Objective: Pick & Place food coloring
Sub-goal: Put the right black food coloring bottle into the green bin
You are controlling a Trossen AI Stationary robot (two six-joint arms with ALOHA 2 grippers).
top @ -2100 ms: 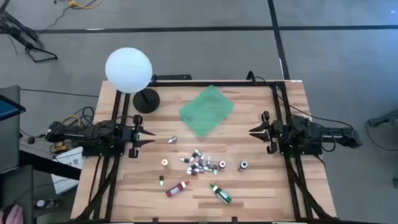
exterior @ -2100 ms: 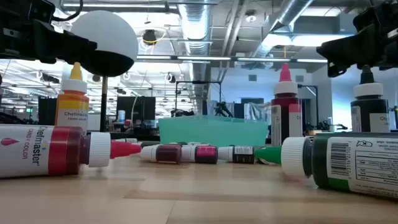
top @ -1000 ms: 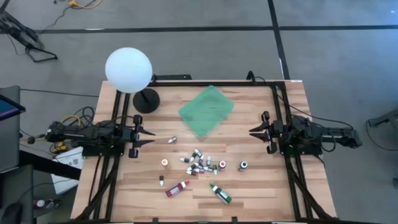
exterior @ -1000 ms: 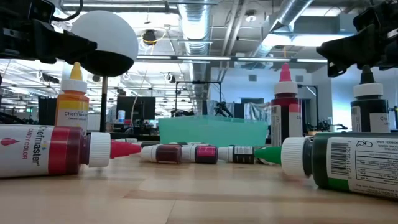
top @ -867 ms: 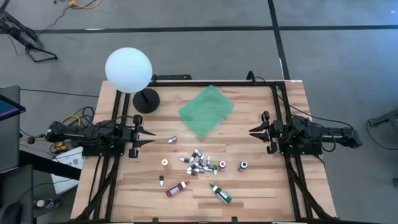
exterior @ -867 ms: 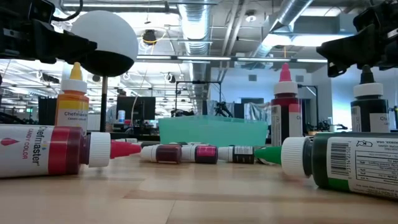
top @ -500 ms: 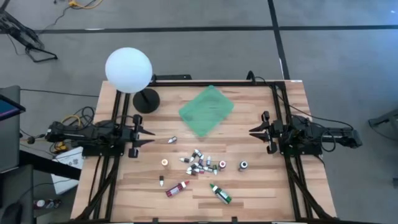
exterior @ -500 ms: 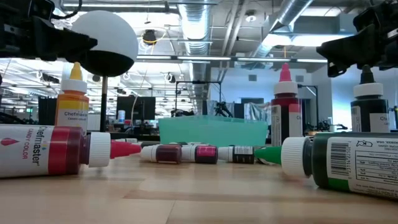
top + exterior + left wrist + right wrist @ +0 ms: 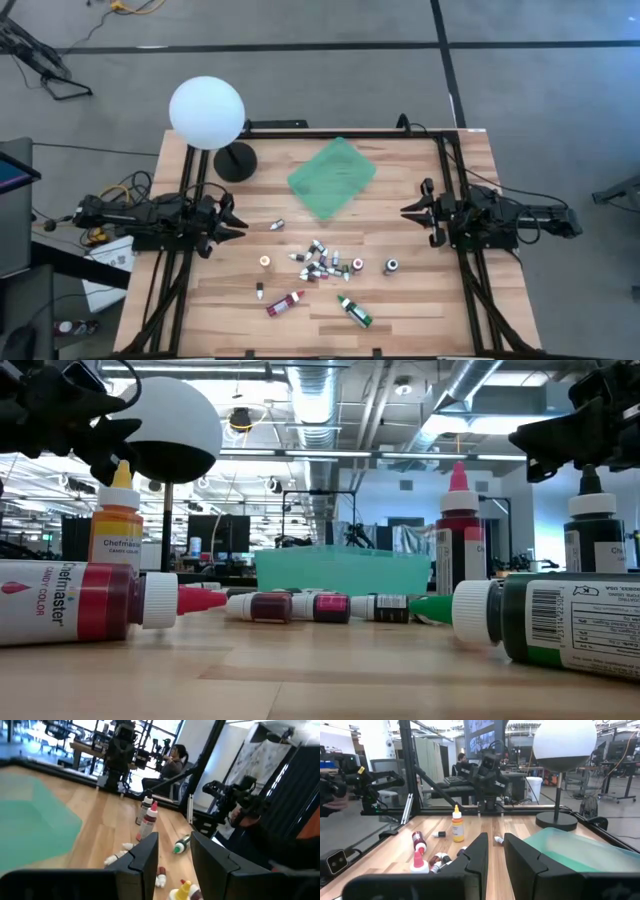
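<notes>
The left gripper held its two dark fingers apart with nothing between them, above the wooden table. A green tray lay off to one side. Past the fingers, small bottles stood and lay scattered. Farther off sat a person, and the other arm.
</notes>
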